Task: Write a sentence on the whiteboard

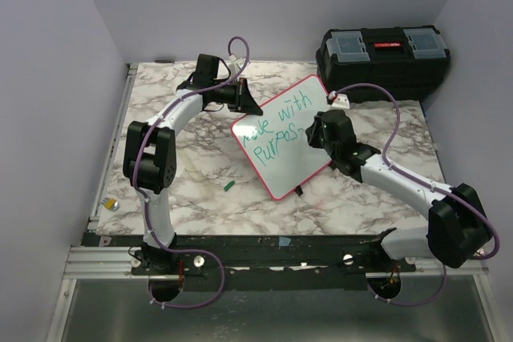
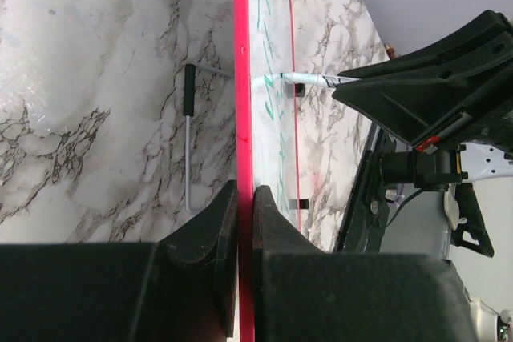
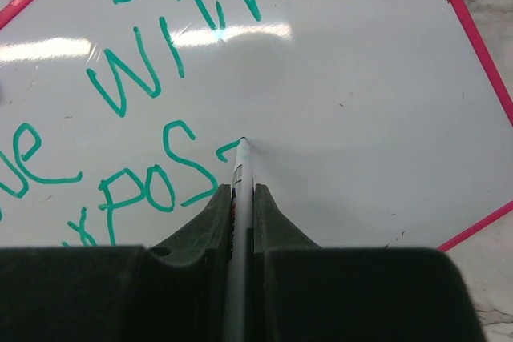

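The whiteboard has a pink frame and stands tilted on the marble table, with green writing across it. My left gripper is shut on its upper left edge. In the left wrist view the red frame runs edge-on between that gripper's jaws. My right gripper is at the board's right side, shut on a white marker. The marker tip touches the whiteboard just after the green letters "PurPos", at a short fresh stroke. The same marker shows in the left wrist view.
A black toolbox stands at the back right. A green marker cap lies on the marble left of the board. A small yellowish item sits by the left rail. A wire stand shows behind the board.
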